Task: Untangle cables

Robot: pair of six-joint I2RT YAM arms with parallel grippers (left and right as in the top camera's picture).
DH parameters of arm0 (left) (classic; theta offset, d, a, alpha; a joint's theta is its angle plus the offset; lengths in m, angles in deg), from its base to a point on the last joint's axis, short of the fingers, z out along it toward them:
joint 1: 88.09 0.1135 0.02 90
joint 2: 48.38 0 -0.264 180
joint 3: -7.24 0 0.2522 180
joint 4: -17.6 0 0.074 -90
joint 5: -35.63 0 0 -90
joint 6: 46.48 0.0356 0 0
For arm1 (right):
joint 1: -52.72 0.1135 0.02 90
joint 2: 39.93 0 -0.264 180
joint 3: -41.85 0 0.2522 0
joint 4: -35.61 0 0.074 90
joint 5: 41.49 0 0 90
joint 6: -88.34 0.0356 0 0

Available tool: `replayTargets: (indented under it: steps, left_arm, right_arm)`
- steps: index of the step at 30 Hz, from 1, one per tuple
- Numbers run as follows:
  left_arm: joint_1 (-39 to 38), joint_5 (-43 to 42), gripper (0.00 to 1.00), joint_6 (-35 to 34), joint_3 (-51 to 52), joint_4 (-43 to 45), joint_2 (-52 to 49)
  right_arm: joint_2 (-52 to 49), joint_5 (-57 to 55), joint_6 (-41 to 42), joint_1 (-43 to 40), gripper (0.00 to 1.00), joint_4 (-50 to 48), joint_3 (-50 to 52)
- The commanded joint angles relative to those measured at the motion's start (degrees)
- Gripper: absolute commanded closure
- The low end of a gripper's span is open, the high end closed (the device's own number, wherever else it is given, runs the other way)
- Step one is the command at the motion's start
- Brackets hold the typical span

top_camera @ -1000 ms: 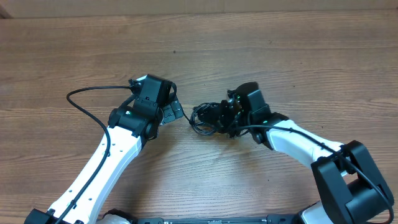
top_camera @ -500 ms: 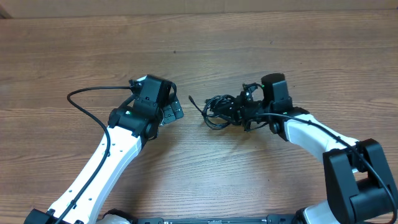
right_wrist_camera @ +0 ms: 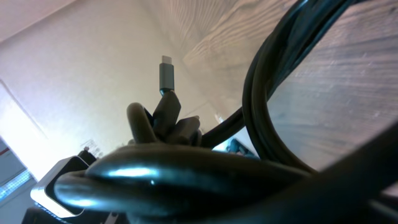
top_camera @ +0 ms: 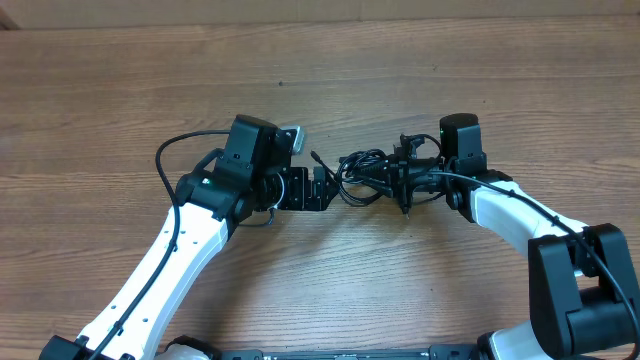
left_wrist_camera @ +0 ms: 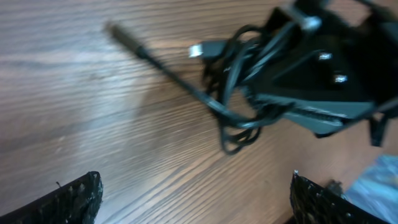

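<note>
Between the two pincers, above the wooden counter point(top_camera: 300, 60), hang the cables point(top_camera: 358, 170), a small black knot of loops. The right pincer point(top_camera: 392, 178) is clenched on the side of the knot nearest to it, with the loops bunched right at its tips. The left wrist camera shows the same grasp: the cables point(left_wrist_camera: 233, 93) hang in tangled loops off the black right pincer point(left_wrist_camera: 323, 87). Whether the lowest loop rests on the wood I cannot tell. One straight cord end with a dark plug point(left_wrist_camera: 118, 34) sticks out of the bundle, away from the right pincer and ahead and to one side of the left pincer. A silvery plug point(left_wrist_camera: 198, 50) shows at the top of the knot.

The left pincer point(top_camera: 325, 188) is released. Its two fingers point(left_wrist_camera: 74, 199) are spread wide at the bottom corners of its own camera view, with bare wood between them. It points at the bundle, which lies near and straight ahead of its tips, with wood showing in between.

The right wrist camera is filled by thick dark loops of the cables point(right_wrist_camera: 261, 124) pressed close to the lens, with a grey plug point(right_wrist_camera: 166, 74) standing up beyond them.
</note>
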Motion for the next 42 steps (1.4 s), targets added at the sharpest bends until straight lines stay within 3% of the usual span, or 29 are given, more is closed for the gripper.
replayTargets:
  steps: [1, 5, 7, 9, 20, 31, 37, 40, 42]
  left_arm:
    - [0.02, -7.82, 0.05, 3.52, -0.74, 2.71, 0.0]
    - [-0.04, -11.37, 0.08, 3.15, -0.74, 5.66, 0.0]
    - [-0.33, -11.37, 0.0, 3.08, -0.74, 6.78, 0.0]
    - [-0.31, -9.64, 0.0, 3.1, -0.74, 6.71, 0.0]
    - [-0.28, -6.97, 0.03, 3.1, -0.74, 6.1, -0.02]
    - [-0.31, -6.99, 0.06, 3.13, -0.74, 5.62, -0.02]
    - [-0.31, -6.54, 0.05, 3.54, -0.74, 5.62, -0.02]
    - [-0.31, -5.68, 0.08, 3.5, -0.74, 5.6, -0.02]
    - [-0.31, -5.49, 0.18, 3.52, -0.74, 5.62, -0.02]
  right_arm:
    - [1.75, 5.16, 2.86, -0.39, 0.96, -0.66, -0.76]
    - [1.75, 7.08, 6.32, -0.39, 0.96, -2.08, -0.76]
    - [1.75, 10.51, 9.31, -0.39, 0.96, -9.75, -0.76]
    - [1.75, 11.67, 11.54, -0.39, 0.96, -14.16, -0.76]
    - [1.75, 12.09, 11.89, -0.39, 0.96, -14.73, -0.76]
    - [1.75, 9.73, 23.19, -0.37, 0.95, -17.97, -0.79]
    - [1.75, 9.75, 30.51, -0.31, 0.96, -25.92, -0.79]
    - [1.75, 9.73, 34.45, -0.26, 0.95, -31.67, -0.79]
    - [1.75, 9.75, 35.8, -0.26, 0.96, -33.97, -0.79]
